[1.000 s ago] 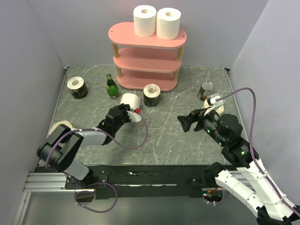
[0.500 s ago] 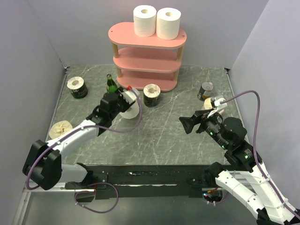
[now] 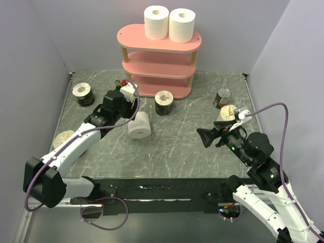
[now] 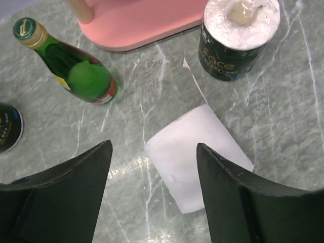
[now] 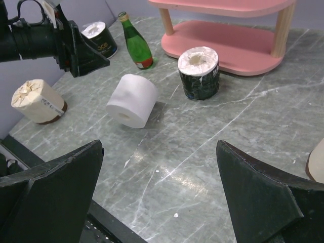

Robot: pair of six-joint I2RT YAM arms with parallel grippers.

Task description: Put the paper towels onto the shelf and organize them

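Atop shelf (image 3: 127, 36), two white rolls (image 3: 156, 22) (image 3: 181, 25), on table (image 3: 177, 147), five more rolls (image 3: 139, 125) (image 3: 164, 103) (image 3: 83, 94) (image 3: 65, 137) (image 3: 228, 112)

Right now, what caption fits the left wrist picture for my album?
Open left gripper over a white paper roll lying on its side, green bottle nearby.

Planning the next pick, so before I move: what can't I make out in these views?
Top view: the green bottle is mostly hidden behind the left arm.
Left wrist view: the dark-banded roll at the left is cut off by the frame edge.
Right wrist view: the cream roll at the right is cut off by the frame edge.
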